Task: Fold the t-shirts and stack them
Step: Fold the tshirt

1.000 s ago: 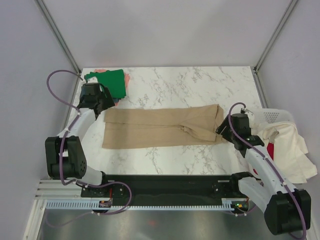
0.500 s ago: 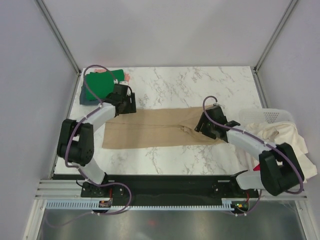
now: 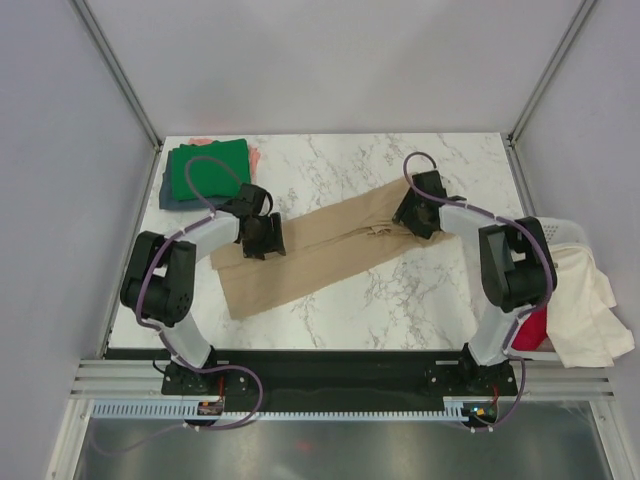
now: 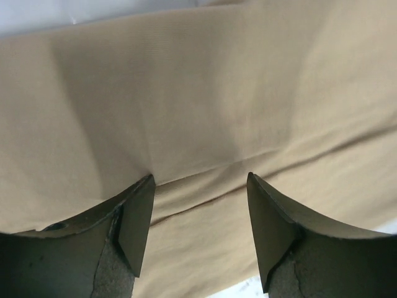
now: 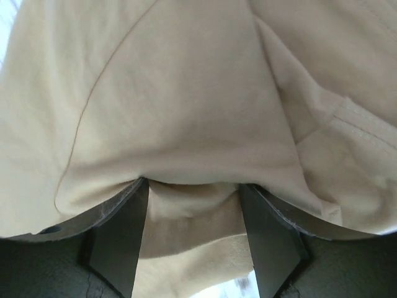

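Note:
The tan t-shirt (image 3: 320, 255), folded into a long strip, lies slanted across the table from near left to far right. My left gripper (image 3: 262, 240) presses on its upper left edge. In the left wrist view the jaws (image 4: 200, 180) stand wide apart on the flat tan cloth (image 4: 186, 93), pinching nothing. My right gripper (image 3: 412, 215) is at the strip's far right end. There the tan cloth (image 5: 186, 93) drapes over the fingertips, and a loose fold sits between the open jaws (image 5: 193, 186).
A folded green t-shirt (image 3: 208, 170) tops a stack at the far left corner, with a dark blue-grey one (image 3: 170, 197) and a salmon-pink edge (image 3: 255, 155) under it. At the right edge, the white mesh basket (image 3: 562, 230) holds a cream t-shirt (image 3: 585, 300) and a red one (image 3: 535, 325).
The tan strip has swung from lying level to slanting, its right end pushed toward the far side. Both grippers moved inward onto it. The left jaws have narrowed a little.

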Available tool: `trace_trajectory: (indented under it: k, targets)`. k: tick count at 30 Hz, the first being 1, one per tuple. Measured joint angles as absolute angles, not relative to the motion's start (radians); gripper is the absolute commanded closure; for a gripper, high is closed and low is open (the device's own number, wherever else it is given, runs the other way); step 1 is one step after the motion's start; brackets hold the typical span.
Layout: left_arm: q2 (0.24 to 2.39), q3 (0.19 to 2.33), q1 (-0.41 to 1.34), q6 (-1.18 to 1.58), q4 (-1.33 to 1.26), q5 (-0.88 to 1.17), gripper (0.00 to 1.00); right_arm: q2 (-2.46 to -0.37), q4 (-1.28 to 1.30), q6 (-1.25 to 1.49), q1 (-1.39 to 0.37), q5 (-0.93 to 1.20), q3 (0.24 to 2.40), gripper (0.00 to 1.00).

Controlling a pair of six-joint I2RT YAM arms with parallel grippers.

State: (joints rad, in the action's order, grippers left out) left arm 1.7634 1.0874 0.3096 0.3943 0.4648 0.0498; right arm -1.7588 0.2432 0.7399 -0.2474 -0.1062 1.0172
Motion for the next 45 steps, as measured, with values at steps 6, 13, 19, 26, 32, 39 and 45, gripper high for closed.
trace_trajectory:
  k: [6,13,19,26,32,39,45]
  targets:
    - [1.604,0.877,0.33,0.512,0.413,0.242,0.35,-2.061,0.288,0.683,-0.211,-0.059,1.419,0.34]
    - [1.415,0.602,0.541,0.748,0.226,0.405,0.34,-2.439,0.382,0.631,-0.268,0.004,2.014,0.35]
    - [1.437,0.597,0.642,0.864,0.141,0.451,0.33,-2.607,0.368,0.636,-0.301,0.084,2.268,0.36]
    - [1.525,0.788,0.715,0.876,0.13,0.476,0.31,-2.666,0.282,0.648,-0.294,0.194,2.327,0.31]
    - [1.406,0.874,0.737,0.874,0.198,0.45,0.26,-2.658,0.267,0.572,-0.29,0.268,2.321,0.22]
    - [1.045,0.953,0.736,0.803,0.437,0.183,0.25,-2.394,0.376,0.482,-0.294,0.245,2.064,0.17]
    - [0.896,0.814,0.703,0.847,0.626,-0.052,0.3,-1.882,0.418,0.482,-0.312,0.172,1.581,0.18]
